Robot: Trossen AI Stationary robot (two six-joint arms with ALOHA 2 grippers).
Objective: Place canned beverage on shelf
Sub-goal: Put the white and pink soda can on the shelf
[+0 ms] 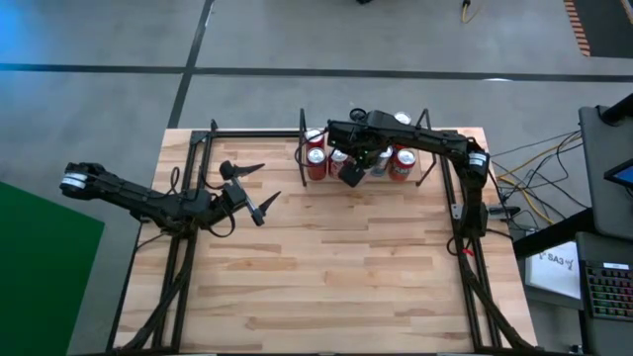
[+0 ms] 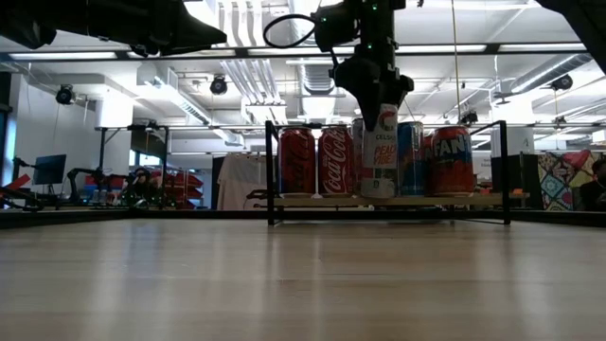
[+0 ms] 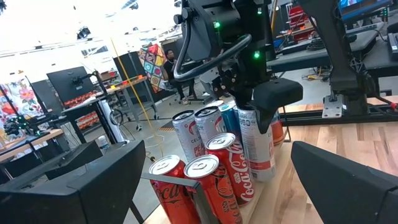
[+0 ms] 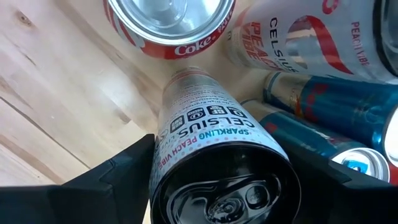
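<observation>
A tall white Celsius can [image 2: 381, 152] stands upright on the shelf [image 2: 473, 200] at the far side of the table, its base down on the light-wood board at the near edge of the row, with the right gripper [image 2: 376, 106] directly above it and its fingers [image 4: 118, 171] bracketing the can's upper part. The placing looks all but done: the can appears to rest on the board under its own weight, and what seems left is for the fingers to spread clear and the arm to lift away without nudging the neighbours. Whether the pads press the can or have just let go cannot be told from these views; the jaws stand about a can's width apart, close on either flank. The can is slim and taller than the rest, white with red and orange lettering reading "Sparkling Peach Vibe", its dark top and pull tab unopened. It has red Coca-Cola cans [image 2: 316, 161] just to its left, a blue can [image 2: 410, 156] and an orange Fanta can [image 2: 451, 159] to its right, and a second Celsius can [image 4: 298, 34] behind. The left gripper [image 1: 247, 188] waits well apart at the table's left, jaws wide and empty.
</observation>
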